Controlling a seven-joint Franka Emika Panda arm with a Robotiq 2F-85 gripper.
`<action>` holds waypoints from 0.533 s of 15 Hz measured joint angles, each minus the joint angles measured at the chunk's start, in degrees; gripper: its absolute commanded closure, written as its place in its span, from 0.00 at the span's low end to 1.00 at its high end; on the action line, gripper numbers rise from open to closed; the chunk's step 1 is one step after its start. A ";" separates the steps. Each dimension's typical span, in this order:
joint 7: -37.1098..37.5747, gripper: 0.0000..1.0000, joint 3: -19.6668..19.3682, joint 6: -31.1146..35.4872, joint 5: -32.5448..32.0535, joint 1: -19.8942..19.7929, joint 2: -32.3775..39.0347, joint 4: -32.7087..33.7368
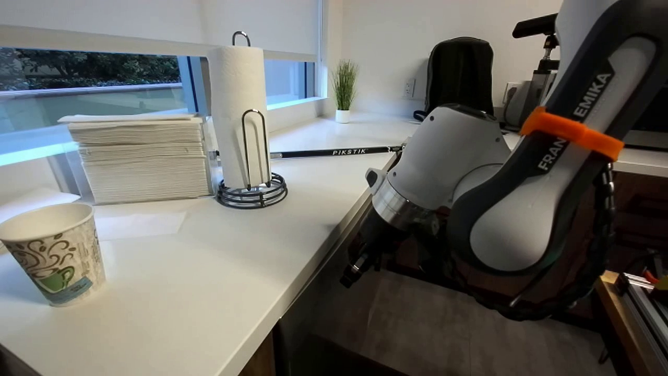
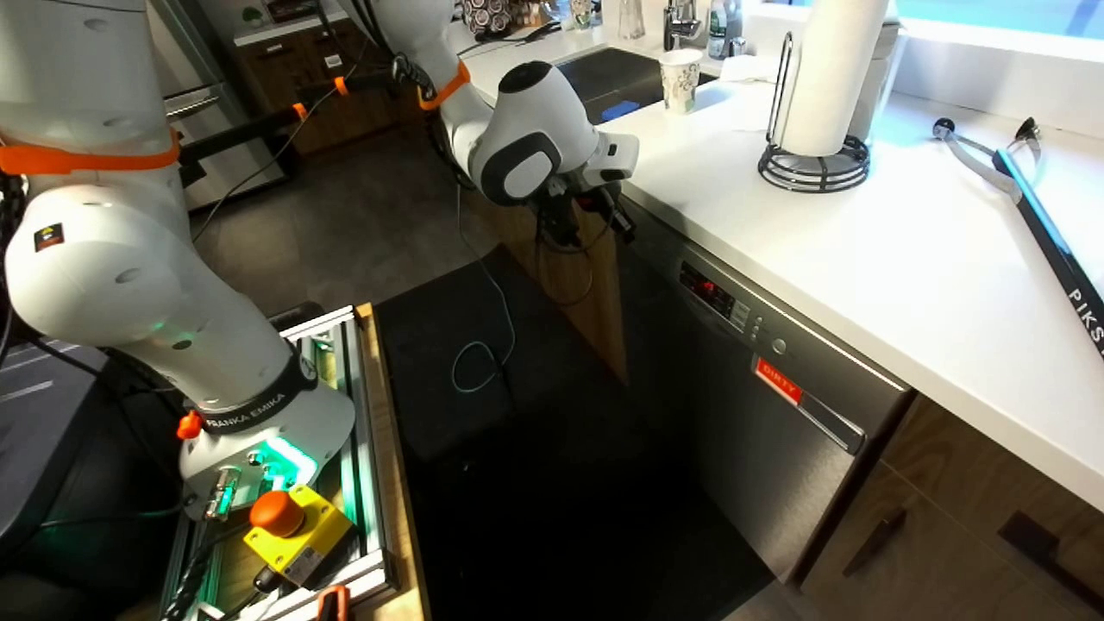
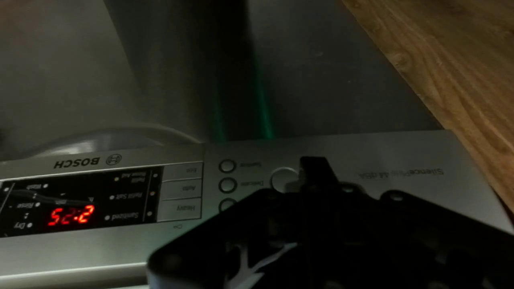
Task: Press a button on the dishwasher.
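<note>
The dishwasher (image 2: 759, 431) has a grey steel front under the counter; its panel also fills much of the wrist view (image 3: 401, 152), upside down. There, a lit red display (image 3: 72, 212) is at the left, a column of small round buttons (image 3: 227, 185) in the middle, and a larger round button (image 3: 282, 176) right of them. My gripper (image 3: 317, 170) is shut and empty, its tips overlapping the right edge of the larger button. I cannot tell whether they touch it. In both exterior views the gripper (image 1: 354, 274) (image 2: 625, 226) hangs tilted down beside the counter edge, near one end of the panel.
The white counter (image 1: 235, 282) overhangs the dishwasher. On it stand a paper cup (image 1: 57, 261), a paper towel holder (image 1: 237, 120), a napkin stack (image 1: 146, 162) and a reacher tool (image 1: 339, 152). A wooden cabinet (image 3: 453, 52) adjoins the dishwasher.
</note>
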 measured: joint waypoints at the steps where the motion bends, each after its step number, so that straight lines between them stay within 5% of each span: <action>1: 0.00 1.00 -0.30 0.34 0.00 0.08 0.51 0.26; 8: 0.00 1.00 -0.85 0.46 0.00 0.25 3.10 2.11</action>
